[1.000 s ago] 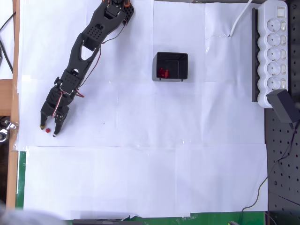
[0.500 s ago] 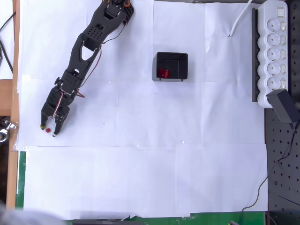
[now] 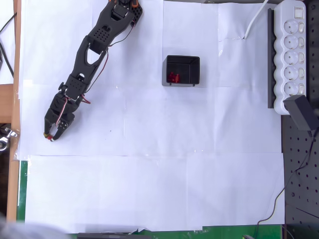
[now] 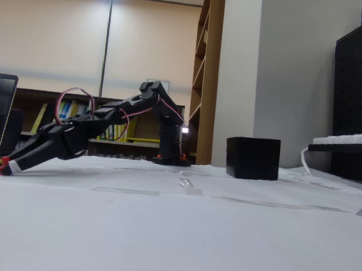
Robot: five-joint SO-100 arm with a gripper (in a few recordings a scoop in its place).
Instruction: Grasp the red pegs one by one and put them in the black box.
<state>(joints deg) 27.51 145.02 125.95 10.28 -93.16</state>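
Overhead view, left edge: the hand point(image 3: 51, 136) pinches nearly closed on a red peg point(image 3: 50, 137), readying transfer to the black box point(image 3: 182, 70).

In the overhead view the gripper point(image 3: 51, 135) is sitting near the table's point(image 3: 149, 189) left edge, a peg point(image 3: 50, 137) lying between its fingertips. The black box point(image 3: 182, 70) is standing toward the far edge, right of the arm, with pegs point(image 3: 173, 77) lying inside. A power strip point(image 3: 292, 55) is lying along the right edge
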